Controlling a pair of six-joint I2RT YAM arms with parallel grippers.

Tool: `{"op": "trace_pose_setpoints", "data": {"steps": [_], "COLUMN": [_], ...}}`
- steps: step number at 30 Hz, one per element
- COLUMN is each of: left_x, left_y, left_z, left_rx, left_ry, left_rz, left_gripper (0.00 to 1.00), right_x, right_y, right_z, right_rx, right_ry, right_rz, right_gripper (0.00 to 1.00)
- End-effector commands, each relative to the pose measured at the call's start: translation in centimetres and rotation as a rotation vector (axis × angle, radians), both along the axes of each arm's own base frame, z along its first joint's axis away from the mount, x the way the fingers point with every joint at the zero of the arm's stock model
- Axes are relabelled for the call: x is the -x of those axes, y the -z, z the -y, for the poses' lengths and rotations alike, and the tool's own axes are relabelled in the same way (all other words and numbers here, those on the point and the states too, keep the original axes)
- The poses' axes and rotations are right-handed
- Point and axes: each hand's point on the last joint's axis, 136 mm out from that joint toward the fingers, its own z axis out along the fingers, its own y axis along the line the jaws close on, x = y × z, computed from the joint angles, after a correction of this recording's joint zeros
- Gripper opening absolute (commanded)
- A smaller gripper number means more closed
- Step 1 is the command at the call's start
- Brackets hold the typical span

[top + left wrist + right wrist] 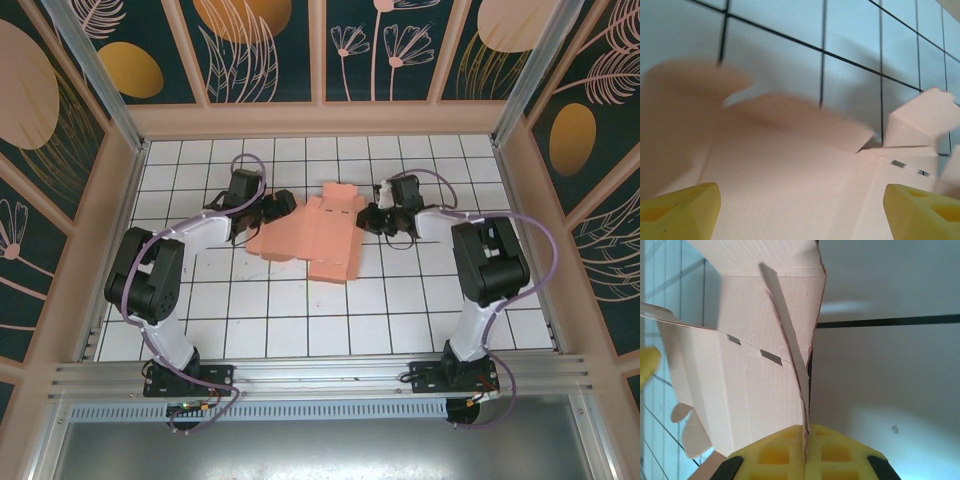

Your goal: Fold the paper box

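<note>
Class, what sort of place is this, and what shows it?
Likely a robot test cell: two arms bolted to a tiled table, decorated panel walls, the paper box between them.

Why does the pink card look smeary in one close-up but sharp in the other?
Left wrist view: on the paper box, the nearest flap is a soft blur, probably too close to focus; the far corner is sharper. Right wrist view: the card is crisp, pinched in the right pincer, with a faint shadow on the tiles. Top view: even light, everything sharp.

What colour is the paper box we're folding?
Salmon pink. The paper box shows best in the top external view.
</note>
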Motion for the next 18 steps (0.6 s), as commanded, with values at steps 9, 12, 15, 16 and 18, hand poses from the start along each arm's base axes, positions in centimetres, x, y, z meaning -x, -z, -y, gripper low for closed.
{"op": "trace_pose_setpoints", "data": {"steps": [9, 12, 15, 16, 18], "left_x": [4.2, 4.8, 4.8, 4.4, 5.5], "left_y": [4.3, 5.1, 5.9, 5.5, 6.8], "left_z": [1.3, 0.8, 0.3, 0.5, 0.4], "left_rx": [-0.058, -0.040, -0.008, 0.020, 0.067], "left_ry": [0.208, 0.161, 0.071, 0.054, 0.014], "left_rz": [-0.164, -0.182, -0.202, -0.191, -0.226], "left_gripper": [0.69, 0.67, 0.69, 0.70, 0.71], "right_x": [-2.1, -2.8, -2.9, -2.7, -1.8], "right_y": [0.1, -1.8, -4.3, -5.5, -7.0], "right_z": [-1.4, -0.6, 0.9, 1.4, 2.4], "right_rx": [0.065, 0.053, 0.033, 0.002, -0.055], "right_ry": [-0.146, -0.073, 0.069, 0.114, 0.199], "right_rz": [0.038, 0.129, 0.257, 0.306, 0.367], "right_gripper": [0.09, 0.46, 0.73, 0.78, 0.82]}}
